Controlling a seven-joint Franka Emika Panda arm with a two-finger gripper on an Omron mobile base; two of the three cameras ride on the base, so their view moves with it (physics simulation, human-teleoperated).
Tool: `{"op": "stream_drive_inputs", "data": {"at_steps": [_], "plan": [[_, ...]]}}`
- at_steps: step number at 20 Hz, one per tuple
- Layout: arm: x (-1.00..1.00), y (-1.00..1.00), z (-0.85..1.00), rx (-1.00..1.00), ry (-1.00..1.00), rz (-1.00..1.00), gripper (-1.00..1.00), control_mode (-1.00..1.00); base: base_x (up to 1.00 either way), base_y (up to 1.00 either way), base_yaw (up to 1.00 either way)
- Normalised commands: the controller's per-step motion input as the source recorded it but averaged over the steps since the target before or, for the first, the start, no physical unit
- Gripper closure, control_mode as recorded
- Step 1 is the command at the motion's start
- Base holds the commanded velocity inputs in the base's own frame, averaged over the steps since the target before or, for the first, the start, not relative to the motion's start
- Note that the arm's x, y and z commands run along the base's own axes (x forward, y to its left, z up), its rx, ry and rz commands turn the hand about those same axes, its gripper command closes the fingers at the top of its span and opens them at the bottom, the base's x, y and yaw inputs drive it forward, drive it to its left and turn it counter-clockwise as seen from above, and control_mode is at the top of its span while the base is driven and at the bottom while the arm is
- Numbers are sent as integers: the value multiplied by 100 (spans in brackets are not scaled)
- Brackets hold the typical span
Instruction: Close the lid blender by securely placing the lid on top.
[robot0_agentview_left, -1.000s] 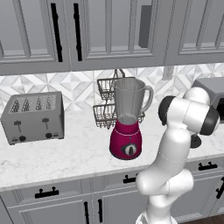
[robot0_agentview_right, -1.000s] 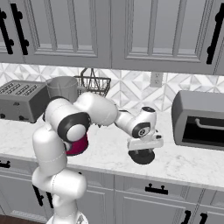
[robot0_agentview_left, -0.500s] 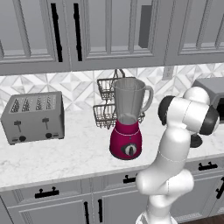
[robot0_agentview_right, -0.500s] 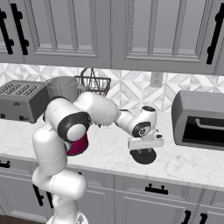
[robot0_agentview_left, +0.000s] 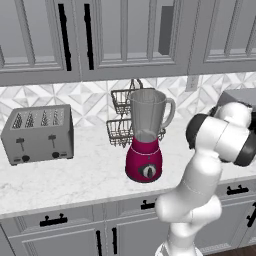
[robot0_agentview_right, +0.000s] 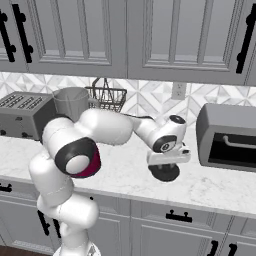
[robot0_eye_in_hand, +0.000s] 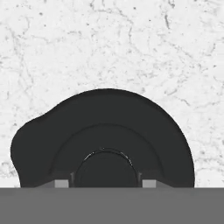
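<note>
Dark grey-black, the lid (robot0_eye_in_hand: 103, 140) hung just above the marble counter (robot0_eye_in_hand: 109, 48) directly beneath the gripper (robot0_agentview_right: 167, 161), its raised centre knob between the fingertips (robot0_eye_in_hand: 61, 183). The fingers were closed in on that knob, apparently gripping it, with the lid already lifted slightly. The arm reached out low, forearm stretched away from the blender, hand pointing straight down. Off to the left, the blender (robot0_agentview_left: 145, 140) stood well apart from the lid, jar mouth open and upright, so the carry would run up and left toward it.
</note>
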Motion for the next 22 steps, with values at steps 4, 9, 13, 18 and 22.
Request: {"op": "stream_drive_inputs", "data": {"at_steps": [4, 9, 13, 18, 22], "plan": [[-23, 0, 100, 13, -27, 0, 100, -100, 0, 0, 0], [-19, 10, 100, 3, -23, -1, 100, -100, 0, 0, 0], [-21, 18, 100, 0, -20, -4, 100, -100, 0, 0, 0], [-16, 38, 100, 0, -18, -7, 100, -100, 0, 0, 0], [-22, 72, 100, 0, -4, -7, 100, -100, 0, 0, 0]]}}
